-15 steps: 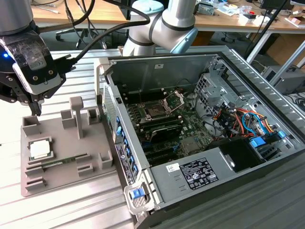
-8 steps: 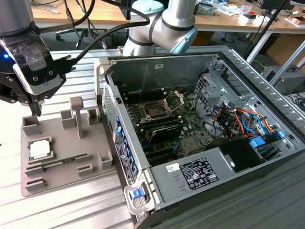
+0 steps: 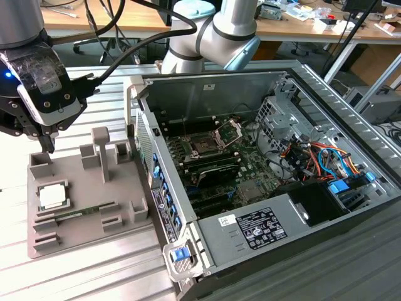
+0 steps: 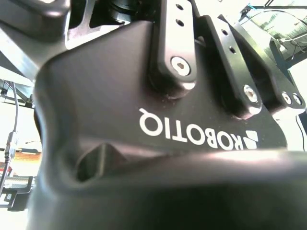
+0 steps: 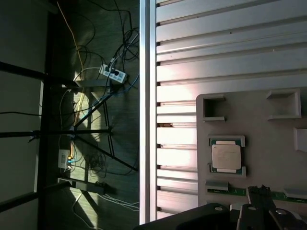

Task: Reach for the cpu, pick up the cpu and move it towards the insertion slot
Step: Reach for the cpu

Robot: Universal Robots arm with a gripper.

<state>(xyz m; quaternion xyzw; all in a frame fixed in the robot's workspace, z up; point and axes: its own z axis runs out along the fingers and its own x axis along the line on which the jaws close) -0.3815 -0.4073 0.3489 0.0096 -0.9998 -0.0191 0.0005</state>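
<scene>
The cpu [image 3: 52, 195] [image 5: 226, 156], a thin square chip with a silvery-white top, lies flat in a framed seat of the grey tray [image 3: 81, 235] [image 5: 261, 129]. It is toward the exterior view's left side of the tray. Raised grey blocks [image 3: 100, 150] stand on the tray around it, and a green strip of circuit board [image 3: 72, 215] lies in a groove just beside the chip.

The gripper [image 3: 45, 148] [image 5: 258, 192] hangs over the tray's far corner at the exterior view's left, near the cpu but apart from it. It carries nothing. It is pressed together, and its tip may or may not be touching the corner block below it. The second wrist view looks onto the gripper's black body at close range.

The tray rests on a slatted metal table [image 3: 94, 279] [image 5: 216, 48]. The open computer case [image 3: 207, 94] stands to the exterior view's right of the tray. On the green board inside it is the insertion slot [image 3: 203, 147], a square socket with a dark centre and a shiny metal frame, well apart from the cpu.
</scene>
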